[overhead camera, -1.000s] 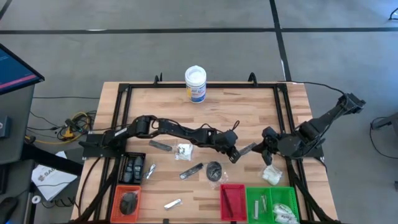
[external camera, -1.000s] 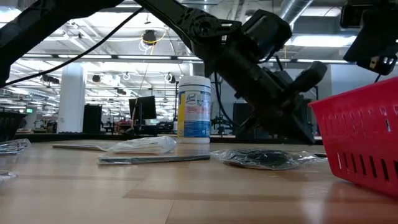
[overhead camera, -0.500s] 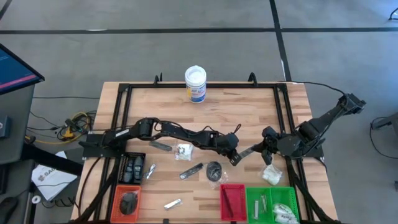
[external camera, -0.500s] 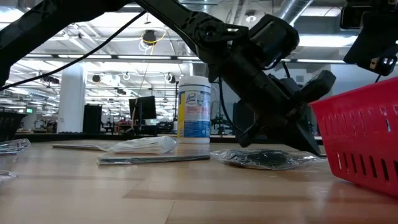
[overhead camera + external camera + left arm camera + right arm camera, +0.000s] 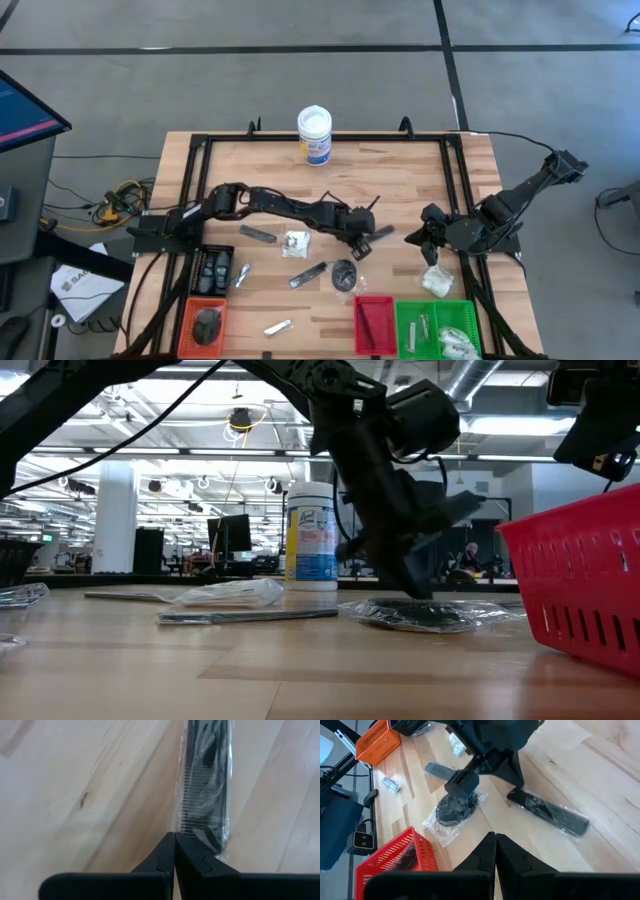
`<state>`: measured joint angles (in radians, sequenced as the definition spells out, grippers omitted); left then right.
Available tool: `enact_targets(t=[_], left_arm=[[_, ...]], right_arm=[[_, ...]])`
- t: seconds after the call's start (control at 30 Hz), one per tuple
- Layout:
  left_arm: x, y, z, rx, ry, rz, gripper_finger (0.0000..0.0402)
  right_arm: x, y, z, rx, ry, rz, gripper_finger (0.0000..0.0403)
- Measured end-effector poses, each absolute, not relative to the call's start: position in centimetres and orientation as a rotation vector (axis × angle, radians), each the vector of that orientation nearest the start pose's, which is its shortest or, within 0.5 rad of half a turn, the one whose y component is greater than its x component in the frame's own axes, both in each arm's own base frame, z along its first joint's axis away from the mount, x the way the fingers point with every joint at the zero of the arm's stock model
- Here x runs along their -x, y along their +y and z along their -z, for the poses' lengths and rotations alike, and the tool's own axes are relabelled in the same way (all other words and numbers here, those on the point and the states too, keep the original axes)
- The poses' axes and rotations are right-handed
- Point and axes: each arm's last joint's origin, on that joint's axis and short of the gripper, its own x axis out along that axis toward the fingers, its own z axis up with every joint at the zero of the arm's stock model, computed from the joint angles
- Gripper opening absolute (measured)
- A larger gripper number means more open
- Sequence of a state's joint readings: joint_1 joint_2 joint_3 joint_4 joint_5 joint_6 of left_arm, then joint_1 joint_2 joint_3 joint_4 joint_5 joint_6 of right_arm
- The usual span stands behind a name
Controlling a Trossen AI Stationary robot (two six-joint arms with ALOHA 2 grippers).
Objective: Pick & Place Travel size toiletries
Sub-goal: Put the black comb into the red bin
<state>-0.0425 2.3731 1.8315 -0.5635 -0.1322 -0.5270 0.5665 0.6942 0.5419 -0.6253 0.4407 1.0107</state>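
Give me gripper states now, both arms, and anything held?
Left gripper: jaws shut, holding the wrapped black comb.
Right gripper: jaws shut, empty.

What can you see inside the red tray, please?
From above, the red tray holds slim dark sticks lying lengthwise along its floor. In the low view its slotted wall hides the contents, so an exact count is not possible.

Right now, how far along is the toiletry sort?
Done: items already sit in the orange tray, red tray and green tray.
In hand: the bagged black comb, in the left gripper.
Left: the bagged dark disc and other packets on the table.
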Motion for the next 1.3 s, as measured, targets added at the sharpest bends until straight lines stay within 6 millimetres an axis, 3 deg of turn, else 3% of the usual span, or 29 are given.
enact_targets(t=[0.23,0.43,0.87,1.0,1.3], left_arm=[[-48.0,-1.7,-12.1,0.321,1.185,-0.382,0.0],[-47.3,-1.6,-12.8,0.258,1.23,-0.383,0.0],[-44.9,-0.8,-13.7,0.065,1.373,-0.426,0.0],[-42.5,-0.5,-14.3,0.087,1.376,-0.471,0.0],[-34.9,0.5,-17.3,0.26,1.121,-0.542,0.0]], right_arm=[[-12.3,6.4,-23.0,-0.589,0.69,0.15,0.0],[-12.7,5.9,-23.1,-0.589,0.697,0.119,0.0],[-15.5,3.0,-23.4,-0.619,0.649,0.081,0.0],[-17.5,2.2,-22.8,-0.643,0.653,0.064,0.0],[-21.9,1.0,-21.2,-0.632,0.608,0.08,0.0]])
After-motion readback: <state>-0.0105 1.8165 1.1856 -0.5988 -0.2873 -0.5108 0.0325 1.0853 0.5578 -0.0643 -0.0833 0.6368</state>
